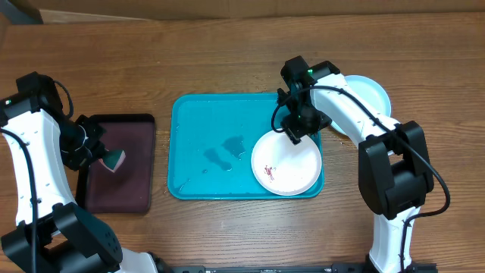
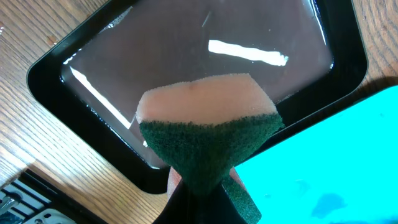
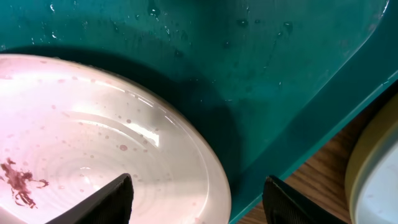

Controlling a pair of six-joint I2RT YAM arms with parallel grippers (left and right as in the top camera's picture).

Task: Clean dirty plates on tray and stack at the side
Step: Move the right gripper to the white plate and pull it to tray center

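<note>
Wooden counter (image 1: 227,61) fills my view, with the teal tray (image 1: 204,152) at centre. I see the white plate (image 1: 286,163), smeared reddish-brown, lying in the tray's right end. My right gripper (image 1: 294,135) hangs over the plate's rim with fingers spread. My left gripper (image 1: 102,155) pinches a green-backed sponge (image 2: 208,134) above the dark tray (image 1: 120,189). Beyond the teal tray's right edge sits a light blue plate (image 1: 373,92).

The white plate (image 1: 286,164) lay flat in the right end of the teal tray (image 1: 198,121), bearing a reddish-brown smear (image 3: 18,180). The light blue plate (image 1: 374,94) sat on the table beyond the tray's right edge.
</note>
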